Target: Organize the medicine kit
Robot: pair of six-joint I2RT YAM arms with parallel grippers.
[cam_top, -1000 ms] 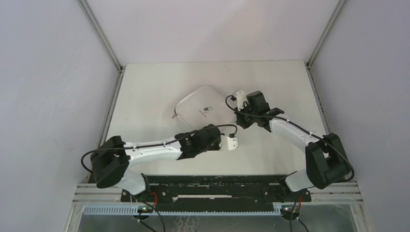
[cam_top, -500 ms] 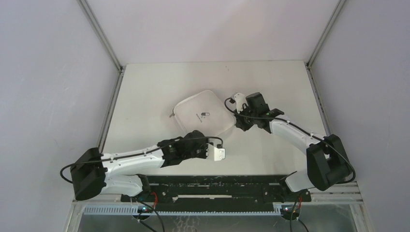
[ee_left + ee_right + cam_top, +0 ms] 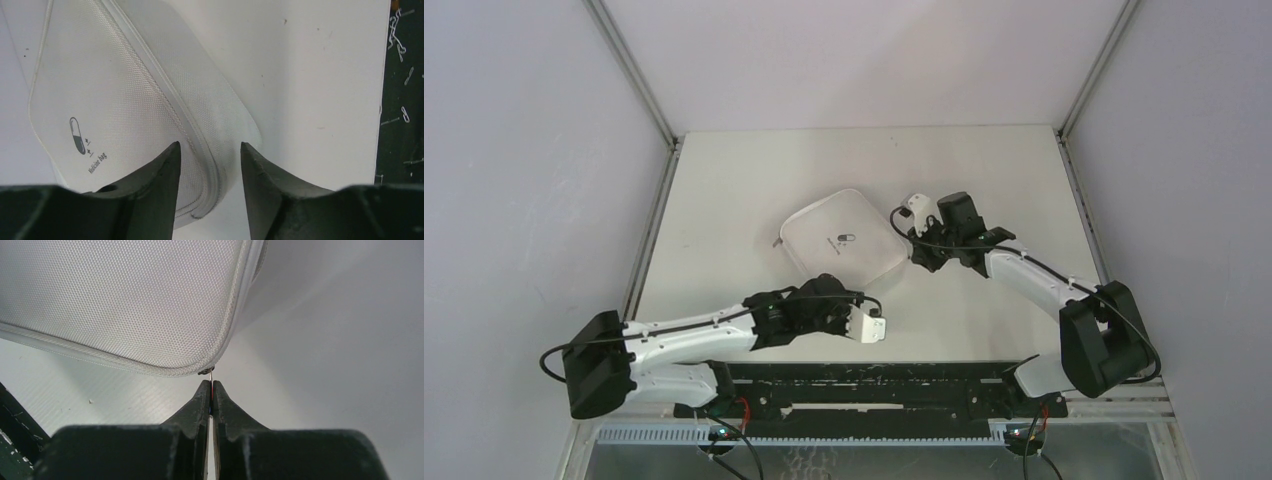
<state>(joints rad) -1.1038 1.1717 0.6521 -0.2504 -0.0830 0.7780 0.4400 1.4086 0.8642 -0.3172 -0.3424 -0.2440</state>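
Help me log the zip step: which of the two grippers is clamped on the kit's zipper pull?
The right gripper, shut on the zipper pull at the medicine kit's corner. The left gripper is open and holds nothing.

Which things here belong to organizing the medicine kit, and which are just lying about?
Job: white square fabric medicine kit, lid down; its small metal zip pull, pinched in the right pincer; left pincer, open at the kit's near corner.
Just there: white table; black rail at its near edge.
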